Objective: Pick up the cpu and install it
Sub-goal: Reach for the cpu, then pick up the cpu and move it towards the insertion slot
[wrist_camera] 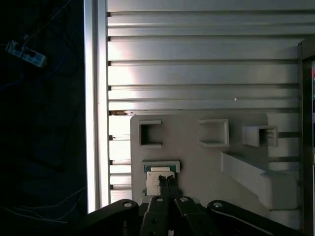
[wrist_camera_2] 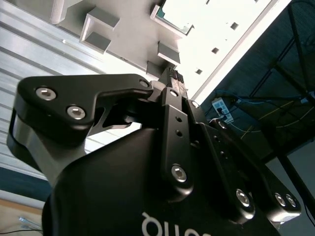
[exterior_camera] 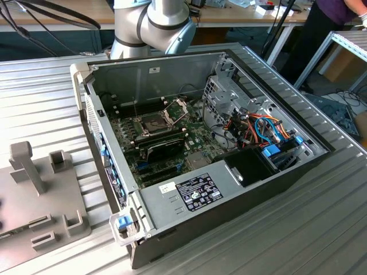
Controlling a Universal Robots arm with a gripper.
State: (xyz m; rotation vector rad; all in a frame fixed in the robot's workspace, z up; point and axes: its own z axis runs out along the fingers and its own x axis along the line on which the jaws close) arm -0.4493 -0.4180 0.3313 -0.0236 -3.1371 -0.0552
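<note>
Cpu [wrist_camera: 154, 183] lies flat in its own shallow nest on the grey fixture plate [wrist_camera: 197, 164], straight ahead of the gripper [wrist_camera: 167, 180]. In the first wrist view the fingertips overlap the chip's silvery top. In the second wrist view the gripper [wrist_camera_2: 173, 73] points toward the cpu [wrist_camera_2: 172, 17] with open space between them, so I judge that the jaws hang above the chip and do not touch it. The jaws are drawn narrow, the two fingers side by side with no gap I can make out, and they hold nothing. The chip is square, so it has no long axis to line up with; its sides run parallel to the walls of its nest. There is one arm, so nearness is no question. By count, largest first: one ribbed metal desk [exterior_camera: 321, 229] carries everything. One open computer case [exterior_camera: 149, 74] fills the centre of the exterior view. One fixture plate [exterior_camera: 23, 195] lies at the exterior view's lower left, beside the case and outside it. One green motherboard [exterior_camera: 198, 143] sits inside the case. One dark socket [exterior_camera: 153, 123] sits on that board, its hinged metal frame swung up. Three small square brackets [wrist_camera: 213, 132] stand in a row on the plate. There is one cpu.
</note>
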